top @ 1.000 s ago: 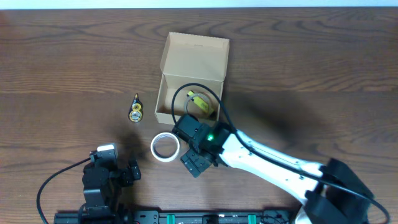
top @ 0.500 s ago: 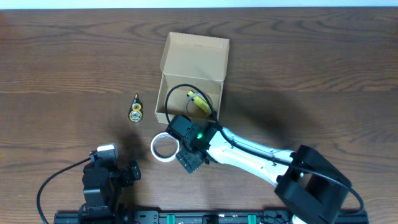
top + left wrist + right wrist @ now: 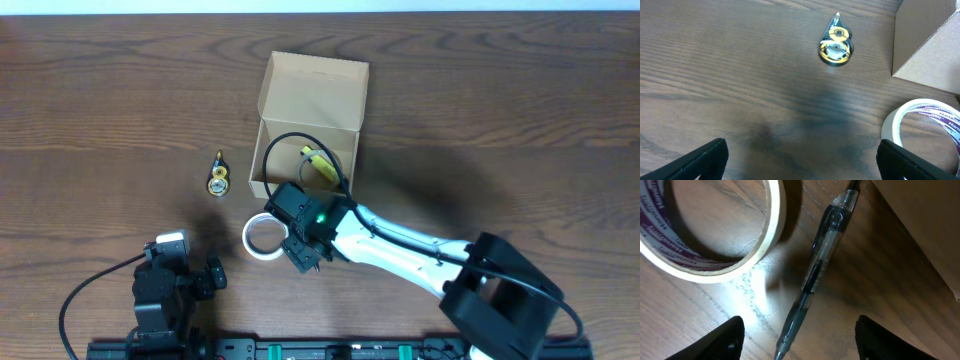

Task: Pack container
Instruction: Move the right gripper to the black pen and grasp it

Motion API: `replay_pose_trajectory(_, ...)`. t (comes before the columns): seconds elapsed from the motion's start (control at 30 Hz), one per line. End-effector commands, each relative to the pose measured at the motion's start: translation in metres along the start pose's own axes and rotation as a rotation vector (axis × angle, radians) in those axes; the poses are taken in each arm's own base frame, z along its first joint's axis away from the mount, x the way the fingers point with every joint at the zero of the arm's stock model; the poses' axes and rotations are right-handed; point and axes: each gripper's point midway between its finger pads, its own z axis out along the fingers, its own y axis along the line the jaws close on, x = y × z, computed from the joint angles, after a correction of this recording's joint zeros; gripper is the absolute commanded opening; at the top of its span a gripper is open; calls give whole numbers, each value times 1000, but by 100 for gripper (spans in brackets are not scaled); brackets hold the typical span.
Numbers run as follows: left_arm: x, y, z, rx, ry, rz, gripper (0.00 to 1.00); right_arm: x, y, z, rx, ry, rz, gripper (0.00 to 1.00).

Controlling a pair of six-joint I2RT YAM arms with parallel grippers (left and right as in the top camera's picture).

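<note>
Judged a robotics lab bench, on the evidence of a dark wood-grain table (image 3: 520,90), a black mounting rail (image 3: 300,351) along its near edge carrying a white robot arm (image 3: 400,250) and a black robot arm (image 3: 160,290), and stationery laid out: tape roll (image 3: 248,238), pen (image 3: 815,275), cardboard box (image 3: 312,90).

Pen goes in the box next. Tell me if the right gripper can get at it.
Probably yes: the right gripper hangs over the pen, a finger either side, nothing covering it; the tape roll lies close.
</note>
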Motion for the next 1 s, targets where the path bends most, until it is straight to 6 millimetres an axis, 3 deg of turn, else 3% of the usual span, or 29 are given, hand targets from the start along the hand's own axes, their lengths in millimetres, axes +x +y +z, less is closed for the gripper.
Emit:
replay_pose_trajectory(0.0, 7, 1, 3, -3, 19, 14, 96, 10, -3, 16, 29, 48, -10, 69)
replay_pose_trajectory(0.27, 7, 1, 3, -3, 19, 14, 96, 14, -4, 24, 35, 68, -9, 55)
replay_pose_trajectory(0.67, 7, 1, 3, -3, 19, 14, 95, 14, -4, 24, 35, 67, -10, 25)
replay_pose_trajectory(0.83, 7, 1, 3, -3, 19, 14, 95, 17, -5, 23, 40, 81, -14, 6)
replay_pose_trajectory(0.97, 7, 1, 3, -3, 19, 14, 95, 22, -7, 23, 47, 103, -14, 1)
